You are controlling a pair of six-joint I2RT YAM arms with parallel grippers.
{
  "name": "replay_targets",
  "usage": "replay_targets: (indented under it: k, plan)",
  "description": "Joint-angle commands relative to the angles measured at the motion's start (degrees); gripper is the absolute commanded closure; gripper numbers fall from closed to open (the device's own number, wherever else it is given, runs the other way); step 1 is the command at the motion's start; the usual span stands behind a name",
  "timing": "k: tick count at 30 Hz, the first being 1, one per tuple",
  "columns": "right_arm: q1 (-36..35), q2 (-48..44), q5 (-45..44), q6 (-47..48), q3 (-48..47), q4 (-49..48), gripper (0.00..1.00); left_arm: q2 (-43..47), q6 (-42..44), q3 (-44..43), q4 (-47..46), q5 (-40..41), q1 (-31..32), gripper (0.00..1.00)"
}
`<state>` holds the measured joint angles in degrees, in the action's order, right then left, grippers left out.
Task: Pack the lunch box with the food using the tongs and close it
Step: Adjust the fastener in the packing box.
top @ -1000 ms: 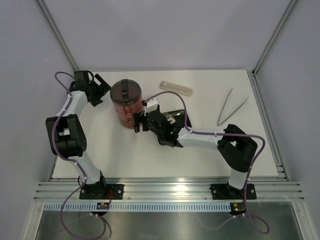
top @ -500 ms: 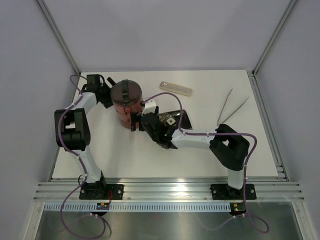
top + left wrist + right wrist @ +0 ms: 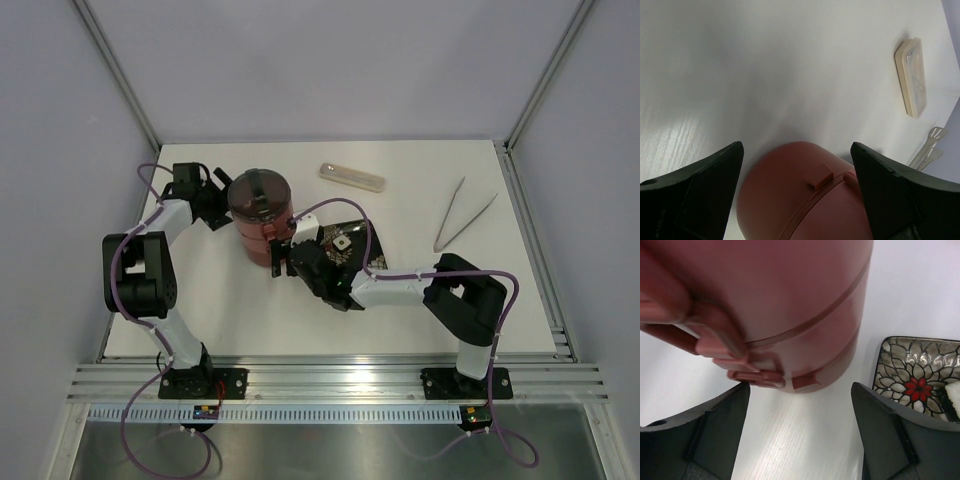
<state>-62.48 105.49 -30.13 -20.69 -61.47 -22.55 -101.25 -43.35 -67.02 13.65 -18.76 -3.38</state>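
The lunch box (image 3: 260, 222) stands as one dusty-red stack with its grey handled lid (image 3: 258, 193) on top. My left gripper (image 3: 218, 192) is open at the stack's far-left side; in the left wrist view its fingers (image 3: 715, 175) flank the lunch box (image 3: 805, 200) without touching it. My right gripper (image 3: 280, 258) is open at the near-right side, and in the right wrist view the lunch box (image 3: 790, 305) and its side clasp (image 3: 740, 360) sit just ahead of the spread jaws. The tongs (image 3: 462, 215) lie far right on the table. A little food shows on the flower-patterned plate.
A black flower-patterned plate (image 3: 350, 245) lies right of the stack, half under my right arm, with a small white square (image 3: 952, 395) on it. A long translucent case (image 3: 352, 176) lies at the back. Metal frame rails border the table.
My left gripper has swung in from the far-left corner to the side of the lunch box. The right gripper shifted slightly nearer, and the stack sits a little further right.
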Motion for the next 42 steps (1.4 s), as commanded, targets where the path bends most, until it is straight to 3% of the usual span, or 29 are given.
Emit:
replay_targets:
  k: [1, 29, 36, 42]
  plan:
    - [-1.24, -2.84, -1.51, 0.56, 0.65, -5.57, 0.11, 2.9, 1.43, -0.21, -1.0, -0.92, 0.65, 0.08]
    - [-2.91, 0.86, -1.6, -0.85, -1.19, -6.02, 0.18, 6.59, 5.12, 2.43, 1.12, -1.27, 0.83, 0.08]
    - [-3.0, 1.03, -2.21, -0.84, -0.4, -6.72, 0.32, 7.03, 5.47, 2.6, 1.56, -1.27, 0.74, 0.08]
    - [-3.0, 0.68, -2.13, -0.85, 0.12, -6.9, 0.5, 7.12, 5.65, 2.69, 1.64, -1.1, 0.74, 0.08]
